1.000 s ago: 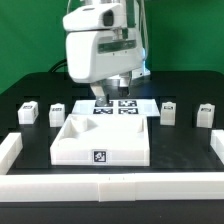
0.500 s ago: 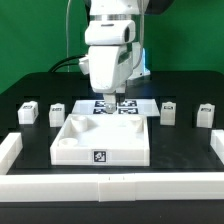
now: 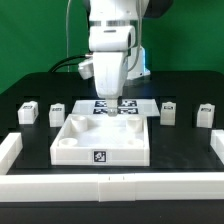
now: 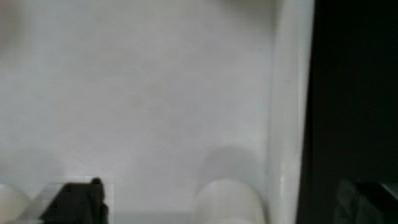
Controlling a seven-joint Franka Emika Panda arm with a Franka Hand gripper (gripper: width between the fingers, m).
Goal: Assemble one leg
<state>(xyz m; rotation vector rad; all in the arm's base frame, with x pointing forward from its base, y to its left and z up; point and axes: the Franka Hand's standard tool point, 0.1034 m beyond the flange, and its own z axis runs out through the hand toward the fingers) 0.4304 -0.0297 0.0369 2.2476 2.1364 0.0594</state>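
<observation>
Four small white legs with square markers stand on the black table in the exterior view: two at its left (image 3: 28, 112) (image 3: 57, 115) and two at its right (image 3: 168, 112) (image 3: 205, 114). The large white square panel (image 3: 70, 148) lies in the middle. My gripper (image 3: 117, 100) hangs above the panel's far edge, in front of the marker board (image 3: 88, 106), apart from every leg. In the wrist view its dark fingertips (image 4: 75, 202) stand wide apart over a blurred white surface (image 4: 143, 100) with the panel's raised rim and a white round post between them. The gripper (image 4: 222, 205) is open and empty.
Long white bars lie along the front (image 3: 110, 186), the exterior view's left (image 3: 10, 150) and its right (image 3: 214, 148). A green backdrop stands behind the table.
The arm's head has turned a little. The gripper now hangs a little lower over the panel's far edge. No part has moved.
</observation>
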